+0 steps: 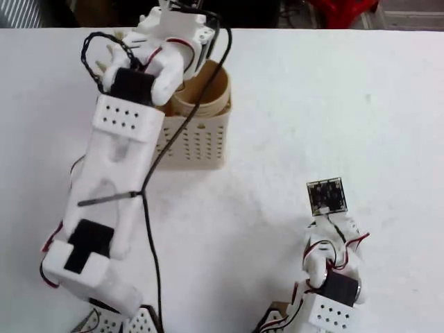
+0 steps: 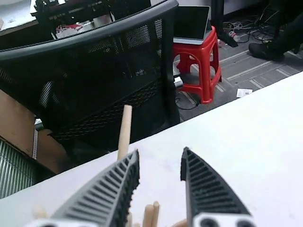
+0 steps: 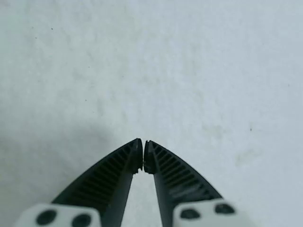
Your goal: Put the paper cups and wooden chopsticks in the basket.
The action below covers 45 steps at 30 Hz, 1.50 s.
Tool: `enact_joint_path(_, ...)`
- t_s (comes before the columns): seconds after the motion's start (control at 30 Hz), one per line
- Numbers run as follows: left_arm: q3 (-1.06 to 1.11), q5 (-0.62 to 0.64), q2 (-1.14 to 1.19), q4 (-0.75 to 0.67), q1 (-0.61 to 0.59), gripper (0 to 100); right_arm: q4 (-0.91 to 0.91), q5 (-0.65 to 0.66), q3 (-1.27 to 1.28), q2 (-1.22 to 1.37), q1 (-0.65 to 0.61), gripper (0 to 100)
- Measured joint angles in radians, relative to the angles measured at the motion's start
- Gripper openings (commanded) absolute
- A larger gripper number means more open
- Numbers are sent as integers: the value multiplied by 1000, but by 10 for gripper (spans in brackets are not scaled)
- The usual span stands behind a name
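A white perforated basket [image 1: 198,142] stands at the back of the table with a tan paper cup [image 1: 207,89] inside it. My left arm [image 1: 114,159] stretches from the front left up over the basket. My left gripper [image 2: 159,161] is open with nothing between its fingers. Wooden chopsticks [image 2: 124,131] stick up just beneath and beside it, apart from the fingers. My right arm [image 1: 329,270] sits at the front right, far from the basket. My right gripper [image 3: 143,153] is shut on nothing and points down at the bare white table [image 3: 189,71].
A black cable [image 1: 154,229] hangs from the left arm across the table in front of the basket. Beyond the table's far edge stand a black mesh chair [image 2: 94,80] and a red stool [image 2: 199,61]. Open table lies between the basket and the right arm.
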Motion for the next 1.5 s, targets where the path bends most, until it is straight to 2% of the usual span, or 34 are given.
enact_joint_path(0.1,-11,0,12,0,-28,15,0,0,0,0,0,25)
enact_joint_path(0.77,-20,0,-98,2,-110,23,0,0,0,0,0,25)
enact_joint_path(1.13,-106,0,-98,95,-92,27,0,0,0,0,0,25)
enact_joint_path(1.5,72,0,-98,25,-97,25,0,0,0,0,0,25)
